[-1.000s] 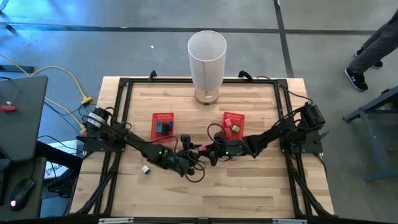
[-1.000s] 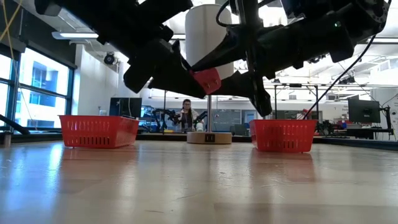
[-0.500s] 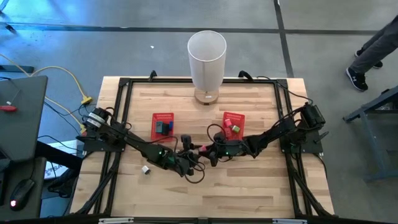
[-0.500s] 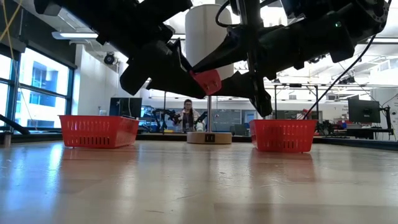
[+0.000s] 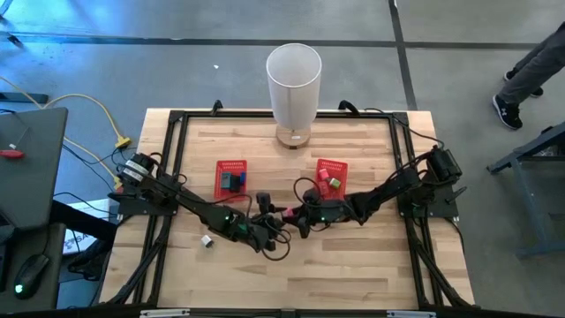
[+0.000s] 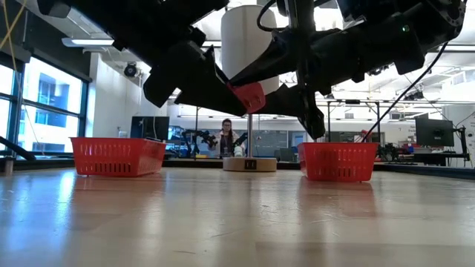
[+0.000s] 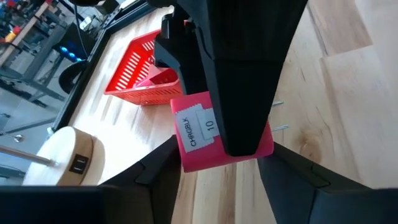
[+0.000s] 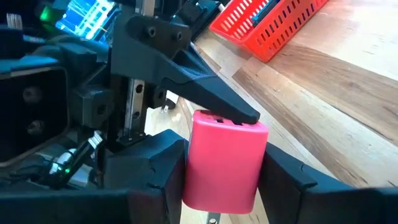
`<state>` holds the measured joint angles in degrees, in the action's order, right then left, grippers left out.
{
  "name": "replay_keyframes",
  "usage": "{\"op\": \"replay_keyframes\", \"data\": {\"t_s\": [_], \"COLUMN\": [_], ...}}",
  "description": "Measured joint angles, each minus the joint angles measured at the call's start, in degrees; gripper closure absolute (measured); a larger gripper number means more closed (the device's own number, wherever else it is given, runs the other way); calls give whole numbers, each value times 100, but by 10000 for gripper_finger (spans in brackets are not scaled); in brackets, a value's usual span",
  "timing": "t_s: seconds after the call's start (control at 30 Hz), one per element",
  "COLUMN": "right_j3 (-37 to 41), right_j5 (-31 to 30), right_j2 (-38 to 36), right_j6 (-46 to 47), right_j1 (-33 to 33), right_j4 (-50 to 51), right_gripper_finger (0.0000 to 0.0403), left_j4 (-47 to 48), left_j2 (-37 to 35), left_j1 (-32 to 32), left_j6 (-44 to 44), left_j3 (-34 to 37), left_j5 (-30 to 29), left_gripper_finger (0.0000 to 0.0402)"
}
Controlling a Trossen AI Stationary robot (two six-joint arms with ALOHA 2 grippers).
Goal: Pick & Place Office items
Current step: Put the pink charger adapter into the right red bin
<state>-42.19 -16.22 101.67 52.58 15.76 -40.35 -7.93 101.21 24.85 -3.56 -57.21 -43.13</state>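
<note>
Wood-plank table [image 5: 353, 265]: at its left, a small white item [image 5: 207, 240] lies alone on the boards, just beside the left arm. Next, the left basket [image 5: 231, 178], red mesh, holds dark and teal items [image 5: 230, 182]. Left gripper [image 5: 265, 212] sits at table centre, raised off the surface in the low view. Between the two grippers, in mid-air, is a pink block [image 6: 248, 96] with a white label reading "10" [image 7: 198, 129]. Right gripper [image 8: 222, 163] pinches the block, one finger on each flat side. In the right wrist view one left finger [image 8: 205, 99] rests on the block's top edge; in the left wrist view the block [image 7: 219, 134] fills the space between the left fingers [image 7: 155, 171] with no gap either side. Further right, the right basket [image 5: 331, 177] holds red, pink and green items [image 5: 328, 179]. A tall white cylinder [image 5: 293, 88] stands at the far edge.
</note>
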Motion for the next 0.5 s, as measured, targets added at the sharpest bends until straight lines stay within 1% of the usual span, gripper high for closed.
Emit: {"op": "replay_keyframes", "data": {"t_s": [0.13,0.3,0.4,0.5], "right_j3": [2,4,4,2], "right_j5": [-12,31,80,106], "right_j2": [0,0,0,0], "right_j6": [-120,-115,-112,-212], "right_j1": [3,3,-1,23], "right_j4": [21,23,-26,-34], "right_gripper_finger": [258,258,260,260], "left_j4": [-58,-93,-173,-183], "left_j2": [-2,-2,-2,-71], "left_j1": [17,17,38,109], "left_j6": [122,-15,284,611], "left_j3": [0,-2,-2,-2], "left_j5": [55,290,207,72], "left_gripper_finger": [183,132,103,88]}}
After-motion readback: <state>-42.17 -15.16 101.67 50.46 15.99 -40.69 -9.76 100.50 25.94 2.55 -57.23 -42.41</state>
